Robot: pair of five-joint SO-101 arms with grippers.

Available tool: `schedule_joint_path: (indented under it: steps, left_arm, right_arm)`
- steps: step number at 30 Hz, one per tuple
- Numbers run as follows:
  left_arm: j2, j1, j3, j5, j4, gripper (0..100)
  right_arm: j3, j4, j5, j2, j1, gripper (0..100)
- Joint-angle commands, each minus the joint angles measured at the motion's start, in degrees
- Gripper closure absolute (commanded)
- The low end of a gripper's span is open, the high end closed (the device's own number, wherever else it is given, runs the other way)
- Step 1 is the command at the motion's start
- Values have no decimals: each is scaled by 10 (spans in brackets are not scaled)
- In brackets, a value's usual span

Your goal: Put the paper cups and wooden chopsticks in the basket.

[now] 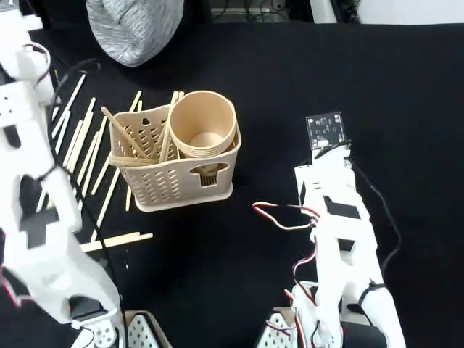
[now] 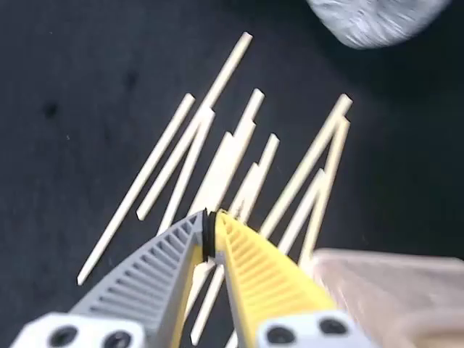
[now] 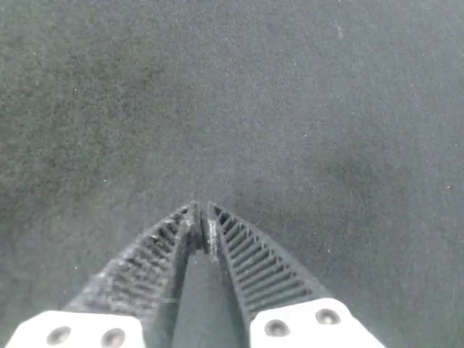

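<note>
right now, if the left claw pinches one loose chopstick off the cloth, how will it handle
The loose chopsticks look thin, straight and wooden, so one would probably stay stiff and weigh little. They lie flat and crowded, some touching, so the left claw may drag a neighbour. Pinched off-centre, a stick would likely pivot.

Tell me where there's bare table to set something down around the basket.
Free: the black cloth between the basket and the right arm, and the stretch beyond both toward the far edge. Crowded: the basket's other side, where loose chopsticks fan out beside the left arm.
</note>
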Motion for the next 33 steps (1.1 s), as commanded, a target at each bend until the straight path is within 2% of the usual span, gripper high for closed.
schedule_joint_path:
  steps: [1, 6, 14, 16, 18, 20, 24, 31, 33]
  left_arm:
    - [-229, 57, 184, -19, -10, 972]
    - [-438, 104, 390, -25, -139, 972]
    - [-776, 129, 736, -22, -429, 972]
    - [-843, 129, 794, -22, -475, 972]
    - [-885, 124, 832, -25, -486, 972]
    - [-887, 114, 853, -26, -485, 972]
    - [-809, 46, 877, -25, -518, 972]
    - [-524, -39, 800, -36, -542, 962]
    - [-423, -51, 749, -51, -528, 903]
  right_arm:
    - [-2, -11, 4, 0, 7, 983]
    - [-1, -11, 4, 0, 7, 983]
    - [-1, -10, 4, 0, 7, 983]
    - [-1, -10, 4, 0, 7, 983]
    - [-1, -9, 4, 0, 7, 983]
    - [-1, -9, 4, 0, 7, 983]
    - [-1, -9, 4, 0, 7, 983]
    - [-1, -9, 4, 0, 7, 983]
    - [-1, -9, 4, 0, 7, 983]
